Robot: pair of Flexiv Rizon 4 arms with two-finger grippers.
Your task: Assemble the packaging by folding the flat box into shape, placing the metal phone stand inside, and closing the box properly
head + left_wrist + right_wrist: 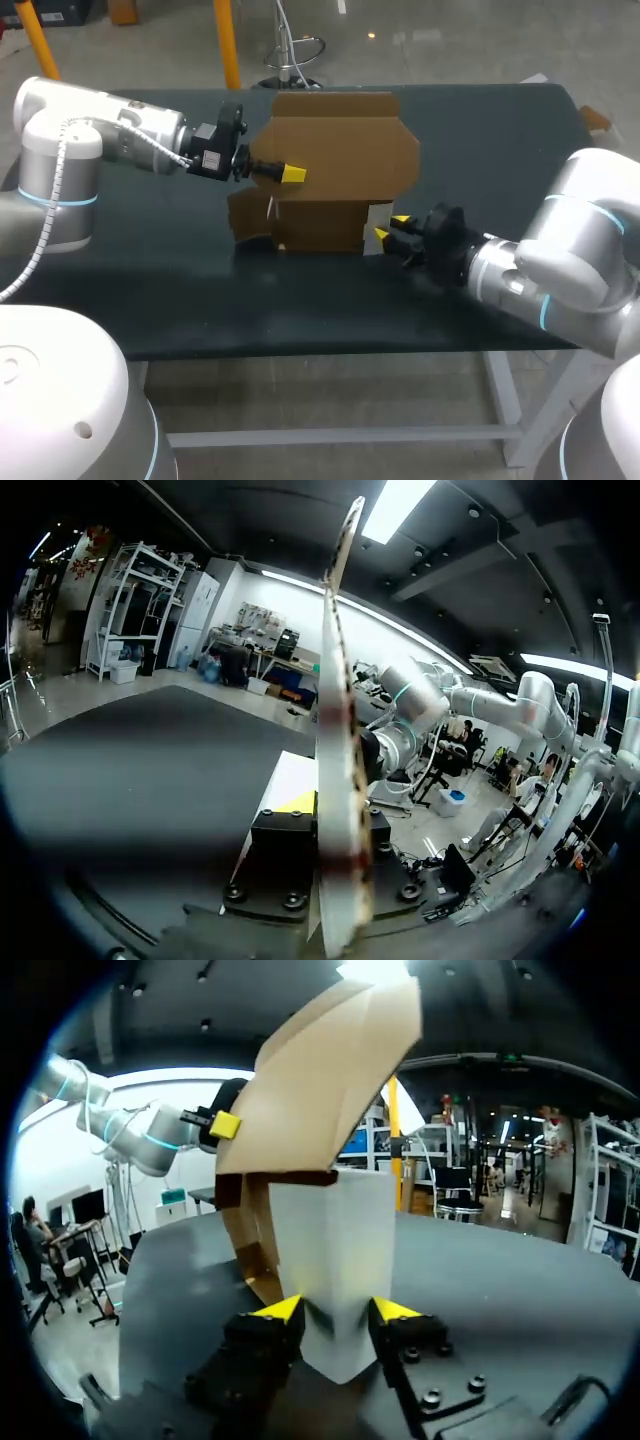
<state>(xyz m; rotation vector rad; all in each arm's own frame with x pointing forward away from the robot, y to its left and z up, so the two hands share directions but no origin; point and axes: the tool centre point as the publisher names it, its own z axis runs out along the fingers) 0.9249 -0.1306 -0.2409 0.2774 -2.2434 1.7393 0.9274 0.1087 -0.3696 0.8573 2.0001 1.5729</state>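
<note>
Cardboard is the main matter here. The brown cardboard box (335,170) stands upright near the middle of the dark matte table top (150,290), only partly folded. Its wide upper flap (340,135) has cut corners and rises above a smaller body. A loose brown side flap (245,215) hangs out on the left arm's side. The card is thin and stiff, with a dull surface, and it looks very narrow where the left wrist view meets it edge-on. One lower corner panel (330,1250) is white and smooth, with a sharp vertical fold.

The left gripper (292,173) comes in level from the side. The upper flap stands between its fingers and they seem to press on it from both sides, so I judge it closed on the card. The right gripper (337,1310) is low by the table, and its yellow tips stand part open on two sides of the white corner, not yet pinching it.

I believe the step in hand is the first one, bringing the flat box into shape. The metal phone stand is not seen in any view, and closing is not yet begun. The next move probably needs both arms to work together: the right one keeps the base in place while the left one bends the flap along its crease. If they pull too hard, such thin card may buckle away from the fold line.
</note>
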